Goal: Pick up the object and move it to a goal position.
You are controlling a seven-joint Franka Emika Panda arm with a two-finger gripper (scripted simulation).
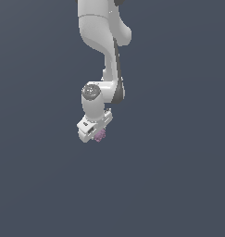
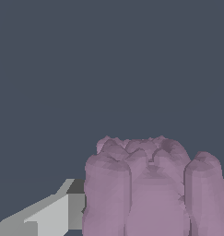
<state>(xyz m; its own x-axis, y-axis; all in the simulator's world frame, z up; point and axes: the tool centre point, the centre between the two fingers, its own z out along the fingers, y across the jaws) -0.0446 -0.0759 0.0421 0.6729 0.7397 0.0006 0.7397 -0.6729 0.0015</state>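
Exterior view shows the white gripper (image 1: 96, 133) with the object (image 1: 100, 135), a knobbly purple-pink blob, tucked right at its fingers. Jaws look narrowed around it, though the contact itself is too small to see there. In the wrist view the blob (image 2: 150, 189) fills the lower right next to one grey finger (image 2: 49, 214), so it seems held. For carrying it well, the arm should probably move smooth and keep the squeeze steady, since a lumpy shape could slip. No goal marker shows. No containers anywhere, just flat dark ground.
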